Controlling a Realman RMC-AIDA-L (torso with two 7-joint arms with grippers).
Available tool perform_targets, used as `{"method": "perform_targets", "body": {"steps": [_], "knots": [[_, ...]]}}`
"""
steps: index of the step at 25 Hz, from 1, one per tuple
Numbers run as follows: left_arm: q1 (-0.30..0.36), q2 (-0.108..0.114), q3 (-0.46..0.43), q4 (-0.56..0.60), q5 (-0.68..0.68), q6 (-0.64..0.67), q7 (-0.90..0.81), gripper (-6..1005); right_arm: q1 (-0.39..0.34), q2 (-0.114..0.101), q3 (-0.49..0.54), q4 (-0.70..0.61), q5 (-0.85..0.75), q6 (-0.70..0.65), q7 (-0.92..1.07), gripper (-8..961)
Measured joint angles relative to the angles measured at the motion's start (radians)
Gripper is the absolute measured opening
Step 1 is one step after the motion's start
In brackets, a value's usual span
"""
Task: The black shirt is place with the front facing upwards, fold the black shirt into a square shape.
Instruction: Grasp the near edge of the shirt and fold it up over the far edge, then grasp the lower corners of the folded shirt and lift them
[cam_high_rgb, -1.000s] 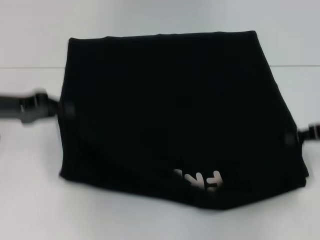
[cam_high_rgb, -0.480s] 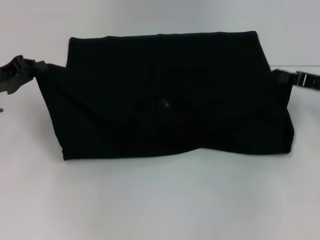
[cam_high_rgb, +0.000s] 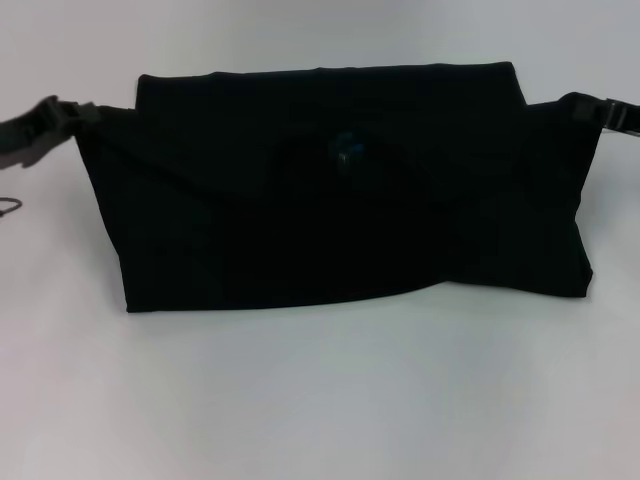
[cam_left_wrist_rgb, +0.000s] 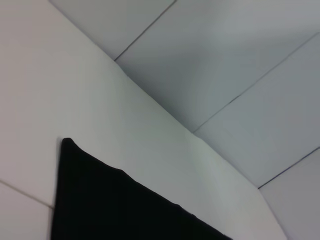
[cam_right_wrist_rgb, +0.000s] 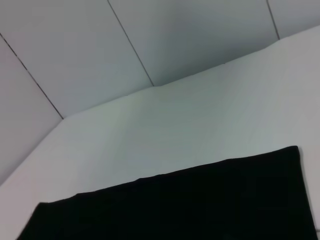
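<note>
A: Starting with the head view, how far along is the fold looking?

B: Well advanced, I'd judge. The black shirt (cam_high_rgb: 340, 190) is lying in the middle of the white table (cam_high_rgb: 320, 400) as a wide, low band, and a layer of it is hanging stretched between the two grippers. The left gripper (cam_high_rgb: 45, 125) is sitting at the shirt's left upper corner and the right gripper (cam_high_rgb: 598, 112) at its right upper corner; both seem to be pinching cloth, because the fabric is pulling taut up to each one. No chest lettering is showing, only a small blue speck (cam_high_rgb: 347, 147) near the middle.

A: So what's remaining?

B: Laying that lifted layer down and letting go. The band is looking wider than tall, so I'm guessing a further fold is needed for a true square.

A: And the left wrist view?

B: It's showing one matte black corner of the shirt (cam_left_wrist_rgb: 115, 205) with a crisp, straight edge, against the smooth table and pale panelled walls. That arm's own fingers aren't showing.

A: The right wrist view?

B: Much the same: a long straight black edge of the shirt (cam_right_wrist_rgb: 190, 205), soft and non-reflective, lying flat on the glossy white surface. No fingers showing there either.
</note>
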Motion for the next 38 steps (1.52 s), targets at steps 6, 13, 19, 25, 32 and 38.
{"method": "perform_targets", "body": {"steps": [6,13,19,25,32,38], "knots": [[-0.025,-0.051,0.000,-0.022,-0.004,-0.126,0.120,37,0.008,0.036,-0.072,0.012,0.001,0.130,-0.026,31],[-0.052,-0.093,0.087,-0.032,-0.005,-0.274,0.144,38,0.018,0.057,-0.137,0.049,0.006,0.257,-0.044,36],[-0.060,-0.113,0.128,-0.032,-0.005,-0.352,0.139,159,0.019,0.073,-0.139,0.050,0.012,0.265,-0.094,116],[-0.019,-0.077,0.129,-0.034,-0.002,-0.253,0.053,373,-0.022,0.067,-0.117,0.042,0.070,0.214,-0.086,308],[0.049,0.007,0.190,-0.033,0.016,0.012,-0.083,605,-0.126,0.029,-0.108,0.041,0.265,-0.057,-0.193,519],[0.097,0.033,0.335,-0.027,0.018,0.080,-0.153,748,-0.188,0.028,-0.135,0.043,0.228,-0.360,-0.420,742]]}}
